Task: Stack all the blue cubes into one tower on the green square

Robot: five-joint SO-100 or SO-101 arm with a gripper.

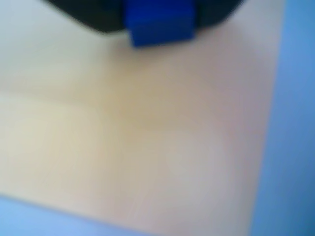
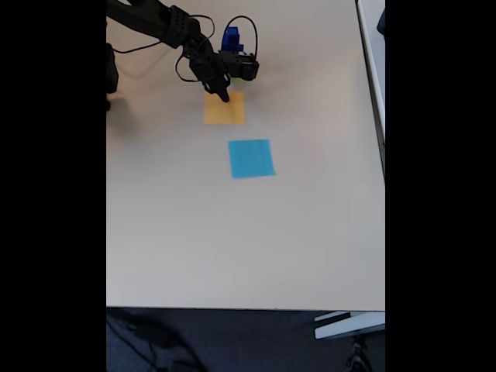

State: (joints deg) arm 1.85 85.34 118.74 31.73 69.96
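Currently the tool (image 1: 160, 19) pinches a blue cube (image 1: 158, 24) at the twelve o'clock edge of the wrist view, the cube's lower half projecting below the dark jaws. This grip is judged to leave the underside free, so that the cube can be set flat on a surface. The wrist view is blurred; below the cube it shows the pale orange square, with a light blue band along the three o'clock and six o'clock edges.

In the fixed view the arm (image 2: 159, 23) reaches in from eleven o'clock and the tool (image 2: 225, 93) hangs at the twelve o'clock edge of the orange square (image 2: 224, 109). A blue stack (image 2: 231, 37) stands just beyond the tool, and a sliver of green square (image 2: 238, 80) shows under the arm. The light blue square (image 2: 251, 158) lies at five o'clock from the orange one, apart from it.

Judgement: the cube has just been gripped for the tower on the green square.
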